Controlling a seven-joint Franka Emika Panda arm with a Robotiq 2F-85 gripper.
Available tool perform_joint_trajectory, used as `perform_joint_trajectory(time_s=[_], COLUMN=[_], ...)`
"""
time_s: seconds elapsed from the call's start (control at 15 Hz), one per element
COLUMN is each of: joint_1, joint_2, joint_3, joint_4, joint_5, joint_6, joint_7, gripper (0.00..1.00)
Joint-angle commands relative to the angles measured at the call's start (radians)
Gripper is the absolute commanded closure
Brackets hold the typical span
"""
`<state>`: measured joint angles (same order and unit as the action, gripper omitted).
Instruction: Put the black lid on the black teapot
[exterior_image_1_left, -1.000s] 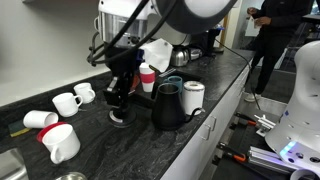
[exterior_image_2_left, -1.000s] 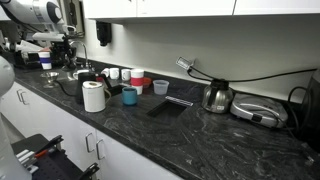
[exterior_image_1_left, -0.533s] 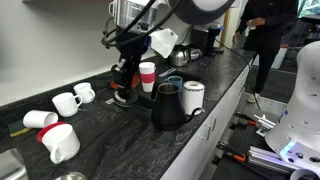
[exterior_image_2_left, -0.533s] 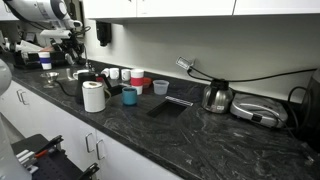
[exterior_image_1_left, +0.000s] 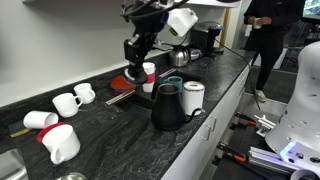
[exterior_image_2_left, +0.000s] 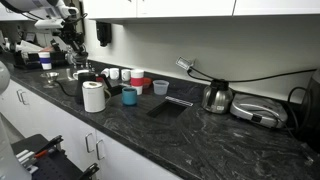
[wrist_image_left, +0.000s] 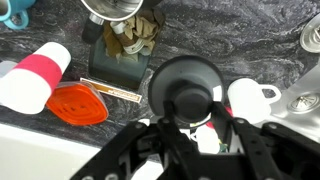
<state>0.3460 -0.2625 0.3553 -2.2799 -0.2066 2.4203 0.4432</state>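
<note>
Pincer (wrist_image_left: 192, 128) closed on the lid (wrist_image_left: 187, 88), its fingers clamped beside the raised centre knob. The lid is held in the air above the dark stone worktop (exterior_image_1_left: 110, 130), near a red-banded mug (exterior_image_1_left: 148, 72). The teapot (exterior_image_1_left: 167, 106) stands apart from it on the worktop, just beside a white pot (exterior_image_1_left: 193, 97).

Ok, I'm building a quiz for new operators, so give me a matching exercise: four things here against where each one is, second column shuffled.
Things:
1. black lid
2. black teapot
3. silvery kettle
4. white mugs

Places:
A. grouped at the counter's end, some on their sides
B. held in the gripper, off the counter
C. standing beside the white pot, lidless
D. further along the counter, apart from the mugs

Pairs: 1-B, 2-C, 3-D, 4-A
</note>
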Motion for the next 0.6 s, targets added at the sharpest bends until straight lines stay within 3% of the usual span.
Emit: perform_joint_trajectory(time_s=[0.0,0.53], joint_1=[-0.034,-0.068], joint_2=[-0.131,-0.299], joint_3=[0.028,0.027], joint_4=[-0.071,-0.197], joint_5=[0.021,0.09], joint_6=[-0.055,-0.19], joint_7=[0.03,0.063], gripper=[0.84,0.84])
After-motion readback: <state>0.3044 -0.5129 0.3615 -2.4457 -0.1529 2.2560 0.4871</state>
